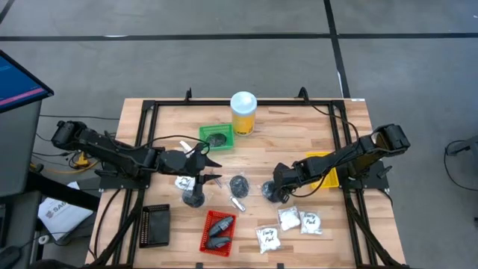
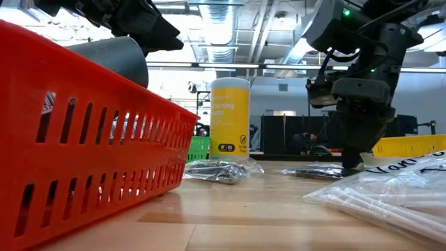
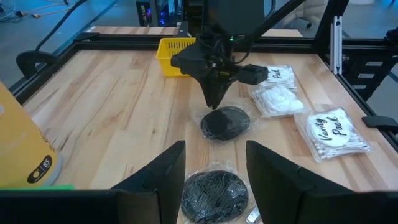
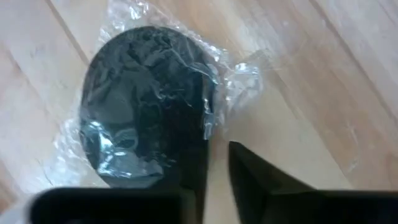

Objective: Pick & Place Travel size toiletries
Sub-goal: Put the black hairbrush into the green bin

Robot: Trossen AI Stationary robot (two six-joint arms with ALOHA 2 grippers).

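Right gripper (image 3: 214, 102) on a wrapped dark puck (image 3: 225, 122)

We see its fingers nearly closed, pinching the puck's plastic wrap (left gripper (image 3: 211, 165) waits with fingers released, above another puck (image 3: 214, 190)).

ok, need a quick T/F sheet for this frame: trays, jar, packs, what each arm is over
1. The yellow jar lies on its side. False: it stands upright beside the green tray.
2. The right gripper is down at a dark round puck in clear wrap. True.
3. The red tray is empty. False: dark items lie in it.
4. Three white packs lie near the table's front edge. True.
5. The left gripper is shut on a sachet. False: its fingers stand open, with another wrapped dark puck below them.
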